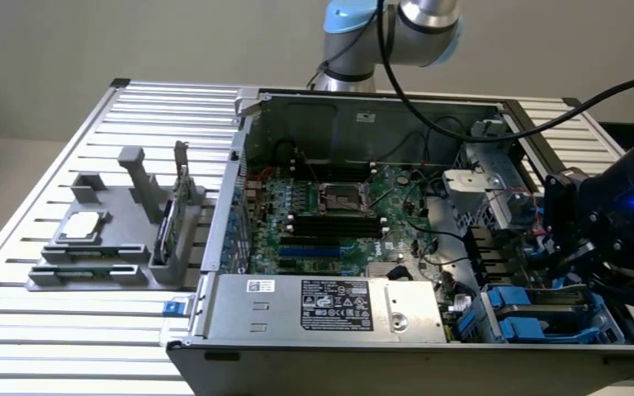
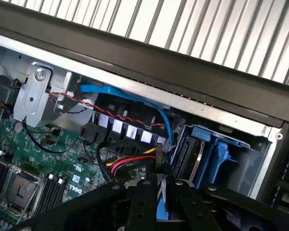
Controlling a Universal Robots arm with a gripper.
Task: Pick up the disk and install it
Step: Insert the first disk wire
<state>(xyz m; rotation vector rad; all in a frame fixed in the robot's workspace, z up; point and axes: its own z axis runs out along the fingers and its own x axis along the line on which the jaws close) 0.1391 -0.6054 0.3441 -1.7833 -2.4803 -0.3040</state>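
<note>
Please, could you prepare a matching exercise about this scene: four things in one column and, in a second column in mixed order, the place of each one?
Things:
1. processor chip
2. green circuit card
3. power supply
4. blue drive cages

Places:
A. standing on edge in the grey fixture
B. in the computer case, near corner at the exterior view's right
C. lying flat on the grey fixture
D. along the left half of the case's near wall in the exterior view, label facing up

Pairs: 1-C, 2-A, 3-D, 4-B
</note>
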